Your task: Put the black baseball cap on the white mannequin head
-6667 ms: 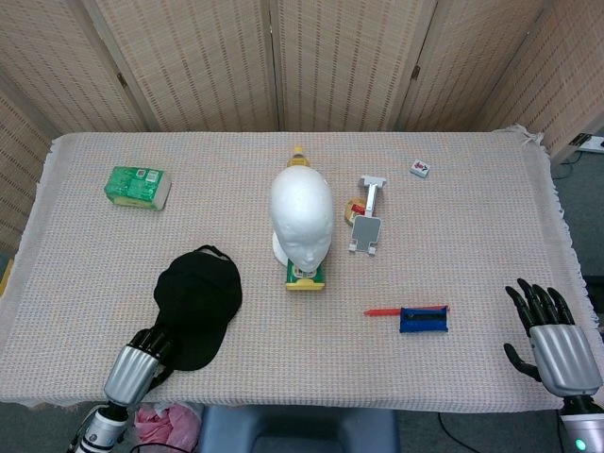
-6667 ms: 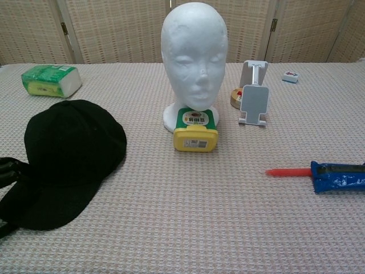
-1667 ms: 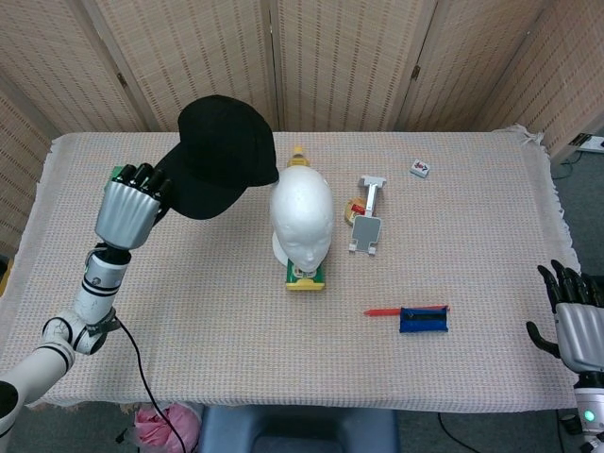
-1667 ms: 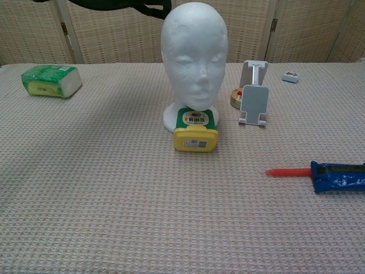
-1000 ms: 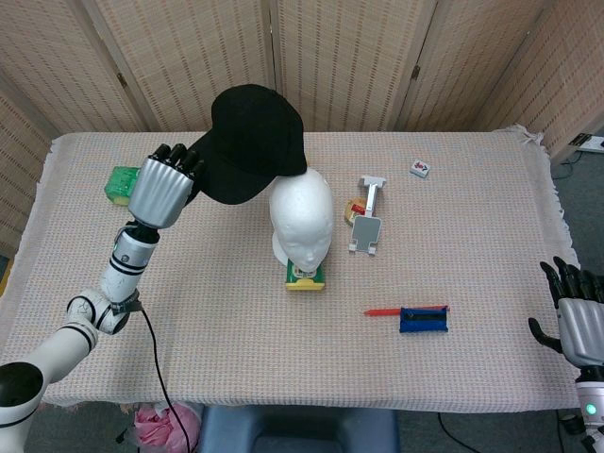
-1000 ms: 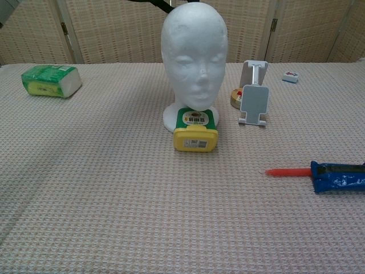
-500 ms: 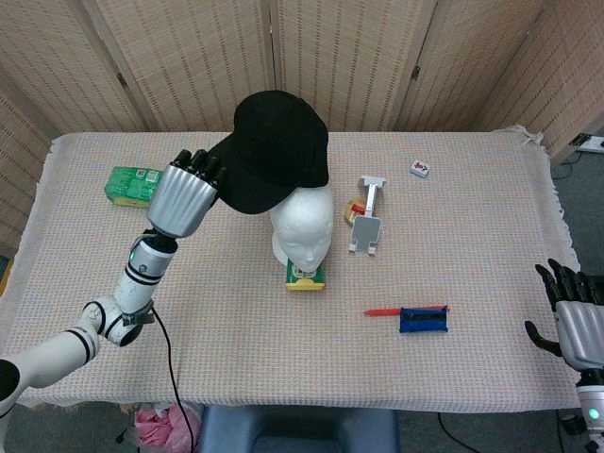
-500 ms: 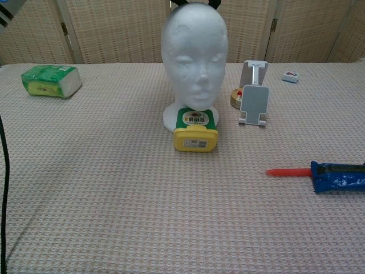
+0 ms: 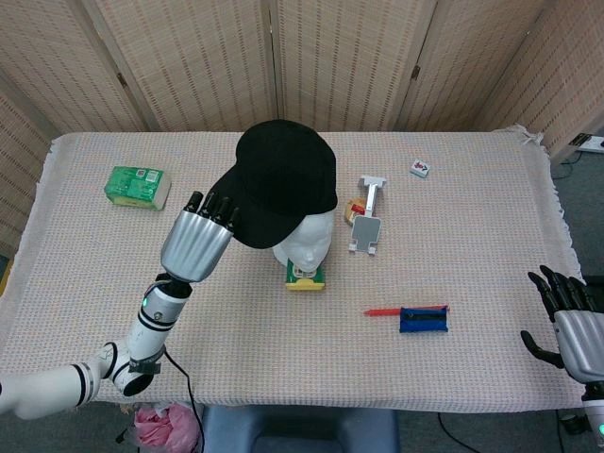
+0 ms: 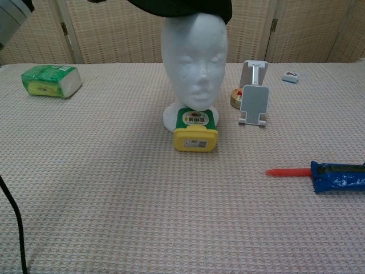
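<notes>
I am holding the cap right over the head.

My left hand (image 9: 196,243) is gripping the brim of the black baseball cap (image 9: 283,179), and the cap is sitting on top of the white mannequin head (image 10: 195,57), covering its crown. In the chest view the cap looks tilted, lower on one side. My right hand (image 9: 564,321) is waiting far off at the table edge with its fingers spread, holding nothing. I am worrying that if I let go now, the cap may slide off, because it does not look pulled down all the way. If I push too hard, the head may tip onto the yellow box (image 10: 195,131) touching its base, or toward the grey stand (image 10: 253,98) nearby.
</notes>
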Robot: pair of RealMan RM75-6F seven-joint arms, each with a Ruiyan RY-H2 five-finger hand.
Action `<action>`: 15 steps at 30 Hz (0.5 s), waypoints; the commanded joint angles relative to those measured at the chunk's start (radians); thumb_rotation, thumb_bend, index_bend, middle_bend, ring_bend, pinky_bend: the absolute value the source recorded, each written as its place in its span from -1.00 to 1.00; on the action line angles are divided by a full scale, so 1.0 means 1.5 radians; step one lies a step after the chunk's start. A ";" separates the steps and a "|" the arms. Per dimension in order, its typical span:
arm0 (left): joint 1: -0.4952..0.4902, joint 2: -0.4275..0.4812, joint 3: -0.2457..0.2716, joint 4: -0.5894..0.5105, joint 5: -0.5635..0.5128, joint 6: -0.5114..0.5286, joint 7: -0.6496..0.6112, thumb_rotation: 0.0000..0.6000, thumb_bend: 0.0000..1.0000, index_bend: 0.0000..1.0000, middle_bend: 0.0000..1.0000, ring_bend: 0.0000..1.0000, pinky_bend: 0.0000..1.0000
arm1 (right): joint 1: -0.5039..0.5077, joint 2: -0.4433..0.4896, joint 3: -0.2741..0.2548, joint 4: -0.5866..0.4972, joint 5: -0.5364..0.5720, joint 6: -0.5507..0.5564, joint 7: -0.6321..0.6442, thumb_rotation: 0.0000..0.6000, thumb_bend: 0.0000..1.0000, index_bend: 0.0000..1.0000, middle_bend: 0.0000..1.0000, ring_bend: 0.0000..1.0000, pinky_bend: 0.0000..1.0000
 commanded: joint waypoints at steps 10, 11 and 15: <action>0.042 -0.079 0.031 -0.027 0.014 0.005 0.120 1.00 -0.10 0.32 0.34 0.08 0.38 | -0.013 0.019 -0.014 0.005 -0.045 0.025 0.046 1.00 -0.49 -1.00 -1.00 -1.00 -1.00; 0.042 -0.086 0.032 -0.025 0.014 0.001 0.128 1.00 -0.10 0.31 0.34 0.08 0.38 | -0.013 0.019 -0.015 0.005 -0.046 0.025 0.048 1.00 -0.49 -1.00 -1.00 -1.00 -1.00; 0.040 -0.104 0.033 -0.023 0.022 -0.013 0.150 1.00 -0.10 0.32 0.34 0.08 0.38 | -0.011 0.022 -0.016 0.006 -0.049 0.022 0.053 1.00 -0.49 -1.00 -1.00 -1.00 -1.00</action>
